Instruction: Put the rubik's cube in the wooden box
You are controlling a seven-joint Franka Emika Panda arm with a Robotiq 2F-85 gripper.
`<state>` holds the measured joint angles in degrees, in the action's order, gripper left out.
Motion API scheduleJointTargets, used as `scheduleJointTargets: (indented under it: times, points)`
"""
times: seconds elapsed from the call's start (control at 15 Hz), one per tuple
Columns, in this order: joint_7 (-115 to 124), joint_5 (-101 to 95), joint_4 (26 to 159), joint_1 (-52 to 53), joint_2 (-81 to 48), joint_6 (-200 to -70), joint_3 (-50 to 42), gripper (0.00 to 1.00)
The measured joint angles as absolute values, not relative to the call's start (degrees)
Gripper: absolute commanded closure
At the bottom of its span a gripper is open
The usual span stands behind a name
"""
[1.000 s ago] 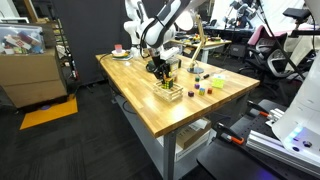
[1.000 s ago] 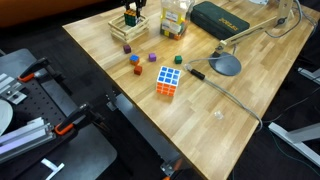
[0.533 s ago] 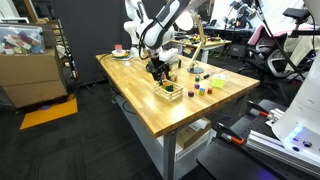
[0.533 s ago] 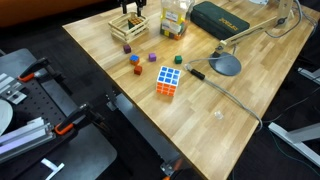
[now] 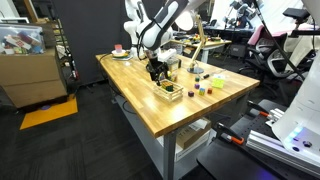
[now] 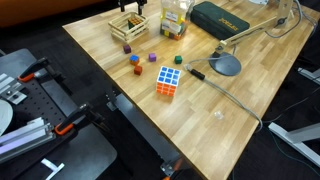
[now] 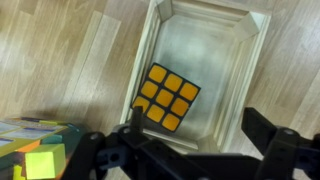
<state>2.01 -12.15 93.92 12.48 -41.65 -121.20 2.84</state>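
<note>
The rubik's cube (image 7: 166, 97) lies flat inside the wooden box (image 7: 215, 60), its orange-yellow face up, close to the box's left wall. My gripper (image 7: 198, 135) hangs open just above the box. Its dark fingers (image 7: 262, 130) stand wide apart and touch nothing. In both exterior views the gripper (image 5: 158, 69) (image 6: 132, 6) hovers over the box (image 5: 169, 92) (image 6: 128, 29), and the cube (image 6: 129, 17) shows as a small green-yellow spot in it.
A larger multicoloured cube (image 6: 168, 80) sits loose on the wooden table (image 6: 230, 110). Small coloured blocks (image 6: 134, 59) lie near the box. A lamp base (image 6: 226, 65), a green case (image 6: 222, 17) and a colourful carton (image 7: 40, 150) stand close by.
The gripper stays over the box and its jaws have spread wide. The cube rests in the box, free of the fingers.
</note>
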Motion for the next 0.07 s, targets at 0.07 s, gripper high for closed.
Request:
scheduleJointTargets:
  times: [0.07]
  points:
    - [2.01, -12.15, 93.92, 12.48, -41.65, -121.20, 2.84, 0.00]
